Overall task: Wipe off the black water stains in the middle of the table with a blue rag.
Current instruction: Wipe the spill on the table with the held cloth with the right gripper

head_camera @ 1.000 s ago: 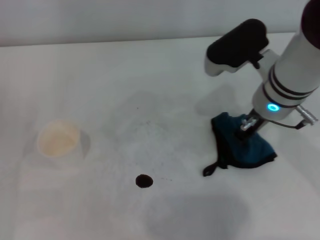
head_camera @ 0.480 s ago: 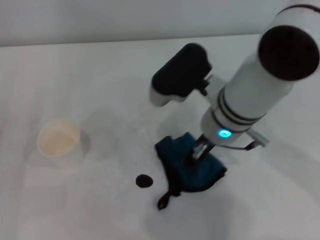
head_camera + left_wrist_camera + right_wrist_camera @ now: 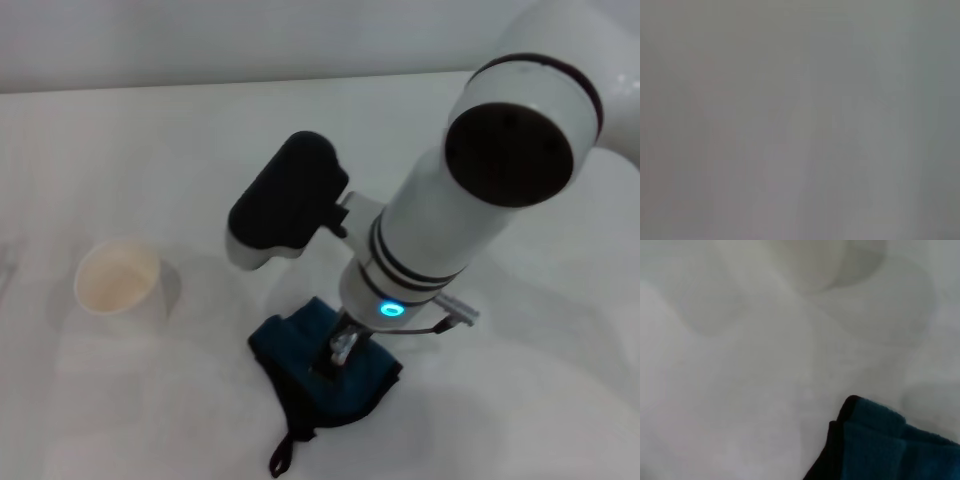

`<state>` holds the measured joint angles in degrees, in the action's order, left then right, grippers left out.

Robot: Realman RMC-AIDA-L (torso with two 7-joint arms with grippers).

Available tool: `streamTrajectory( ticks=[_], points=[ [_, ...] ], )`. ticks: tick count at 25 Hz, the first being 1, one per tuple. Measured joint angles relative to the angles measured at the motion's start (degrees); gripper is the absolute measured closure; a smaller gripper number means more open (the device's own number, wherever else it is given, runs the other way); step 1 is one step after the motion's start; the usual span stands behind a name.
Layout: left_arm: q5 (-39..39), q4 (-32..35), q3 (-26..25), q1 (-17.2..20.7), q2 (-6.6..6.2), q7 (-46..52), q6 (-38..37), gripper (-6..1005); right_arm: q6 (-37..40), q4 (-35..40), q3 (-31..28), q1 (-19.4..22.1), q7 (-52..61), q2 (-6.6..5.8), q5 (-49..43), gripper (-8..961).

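At the left of the head view a paper cup [image 3: 117,282] stands on the worktop [image 3: 150,140]. Lower centre, the right gripper [image 3: 340,352] presses its fingers, clamped on the rag [image 3: 325,385], downward (the stain is hidden, likely beneath). The left gripper is out of sight.

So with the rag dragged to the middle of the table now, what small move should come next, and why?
Probably a short back-and-forth rub in place. The right gripper presses the blue rag onto the table beside the paper cup, and no black water stains show, so the blot likely sits under the cloth or arm. The left gripper is out of view.
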<state>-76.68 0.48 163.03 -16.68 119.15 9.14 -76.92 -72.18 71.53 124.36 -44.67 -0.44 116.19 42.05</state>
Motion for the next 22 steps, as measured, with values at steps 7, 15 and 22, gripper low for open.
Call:
streamTrajectory(
  ticks=[7,15,22],
  points=[
    [1.08,0.21,0.00,-0.20,0.03,0.00,-0.04,118,4.58,-2.61,4.96,-3.50,0.62,0.00,3.68,888],
    [1.31,0.72,-0.08,-0.28,0.03,0.00,0.03,118,6.61,-6.76,5.99,-5.37,1.40,0.00,3.87,887],
    [1.19,0.75,-0.09,-0.12,0.03,0.00,0.04,117,3.18,-8.03,3.24,-6.13,1.96,0.00,-0.21,888]
  ],
)
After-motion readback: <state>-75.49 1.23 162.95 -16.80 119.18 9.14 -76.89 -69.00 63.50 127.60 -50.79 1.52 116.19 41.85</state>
